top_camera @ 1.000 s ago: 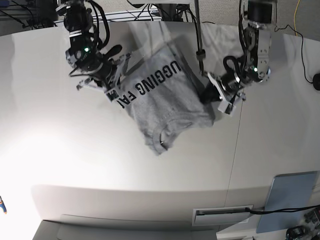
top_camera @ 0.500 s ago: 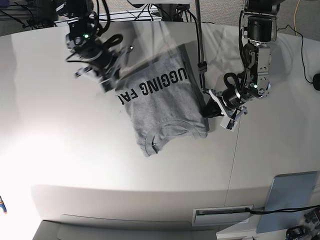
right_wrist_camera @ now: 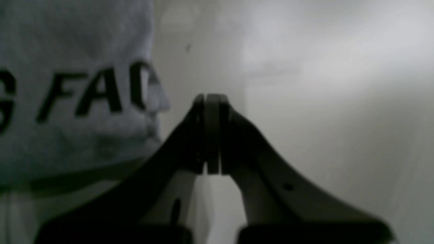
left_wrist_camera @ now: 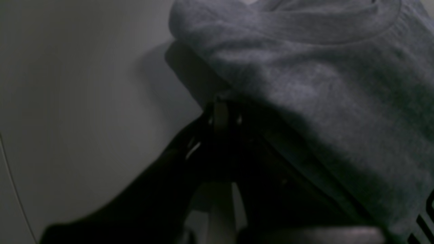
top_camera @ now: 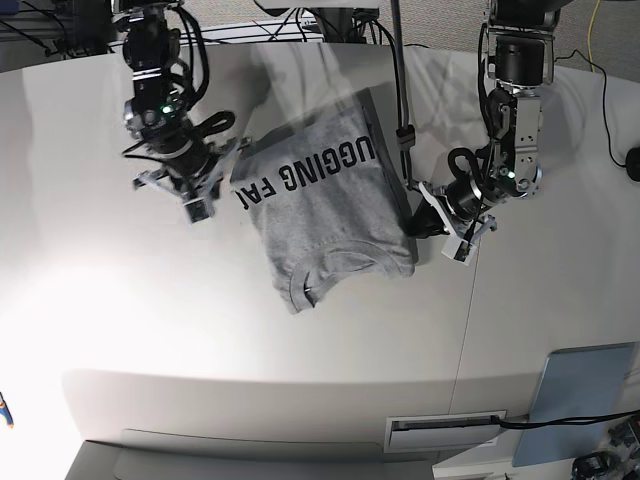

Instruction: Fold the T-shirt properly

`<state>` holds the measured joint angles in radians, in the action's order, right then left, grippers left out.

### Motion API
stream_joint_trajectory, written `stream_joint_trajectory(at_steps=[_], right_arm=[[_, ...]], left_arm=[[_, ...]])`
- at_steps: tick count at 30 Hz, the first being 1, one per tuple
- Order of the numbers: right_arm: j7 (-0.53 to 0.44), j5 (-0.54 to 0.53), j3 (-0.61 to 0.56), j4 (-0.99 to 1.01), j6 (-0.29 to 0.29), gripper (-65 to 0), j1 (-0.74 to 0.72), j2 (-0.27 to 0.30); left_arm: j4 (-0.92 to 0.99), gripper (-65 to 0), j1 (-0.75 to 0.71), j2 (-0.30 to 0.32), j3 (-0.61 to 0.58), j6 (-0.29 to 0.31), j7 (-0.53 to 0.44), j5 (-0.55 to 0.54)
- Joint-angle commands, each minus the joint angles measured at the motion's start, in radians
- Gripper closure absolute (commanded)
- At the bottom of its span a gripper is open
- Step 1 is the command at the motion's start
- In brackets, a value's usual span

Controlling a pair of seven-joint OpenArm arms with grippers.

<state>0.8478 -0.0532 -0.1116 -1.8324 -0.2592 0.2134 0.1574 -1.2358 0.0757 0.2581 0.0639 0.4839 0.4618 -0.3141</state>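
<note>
The heather-grey T-shirt point(top_camera: 322, 205) lies folded on the white table, black lettering up and the neck towards the front. My left gripper point(top_camera: 417, 224) is at its right edge. In the left wrist view its fingertips point(left_wrist_camera: 219, 107) are closed at the hem, and the grey T-shirt fabric point(left_wrist_camera: 315, 84) drapes over one finger, so it looks pinched. My right gripper point(top_camera: 203, 196) is shut and empty, a little to the left of the T-shirt. In the right wrist view the right gripper point(right_wrist_camera: 207, 99) is off the T-shirt's lettered edge point(right_wrist_camera: 78, 95).
The white table point(top_camera: 150, 300) has a seam point(top_camera: 468, 310) running front to back right of the T-shirt. A grey-blue panel point(top_camera: 580, 395) lies at the front right. Cables point(top_camera: 300, 20) cross the back edge.
My right gripper has come off the T-shirt's left corner and moved left and forward. The T-shirt has settled flat. The left gripper has barely moved in the last half second.
</note>
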Motion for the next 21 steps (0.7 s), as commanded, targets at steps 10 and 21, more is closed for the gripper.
stream_joint_trajectory(at_steps=[10, 21], right_arm=[[0.046, 0.015, -0.251, -0.005, 0.087, 0.0, 0.008, 0.004], [0.097, 0.207, -0.317, -0.076, 0.209, 0.0, 0.117, 0.021]], left_arm=[[-0.001, 0.0, 0.01, 0.014, 0.004, -0.06, -0.004, 0.086], [-0.002, 0.0, 0.01, 0.045, 0.004, -0.073, -0.013, 0.121]])
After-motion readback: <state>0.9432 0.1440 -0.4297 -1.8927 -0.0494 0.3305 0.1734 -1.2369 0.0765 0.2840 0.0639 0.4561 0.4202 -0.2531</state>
